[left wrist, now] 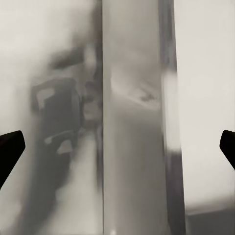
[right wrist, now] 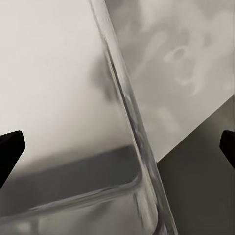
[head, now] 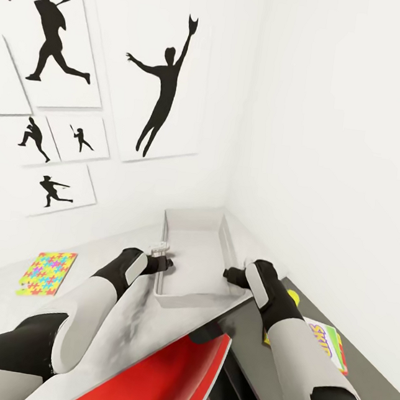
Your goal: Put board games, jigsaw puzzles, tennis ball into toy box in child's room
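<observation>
Toy box is sitting on the desk in the corner of the room, and both arms are working at its walls. The left end effector is reaching over the box's left wall, and its wrist view is showing both fingertips spread wide with that wall running between them: released, gripping nothing. The right end effector is meeting the right wall, fingertips likewise wide apart astride the rim: also released. The box is appearing empty.

Judgement: the step in hand is taking hold of the box with 2 arms, probably to reposition it. For a sound grip, both should be closing on the walls together and level, so the box is not twisting.

Outward: 1 jigsaw puzzle is lying on the desk well left of the box. A board game and the tennis ball are lying on the dark grey part of the desk, right of the box. A red chair is standing at the near edge.
</observation>
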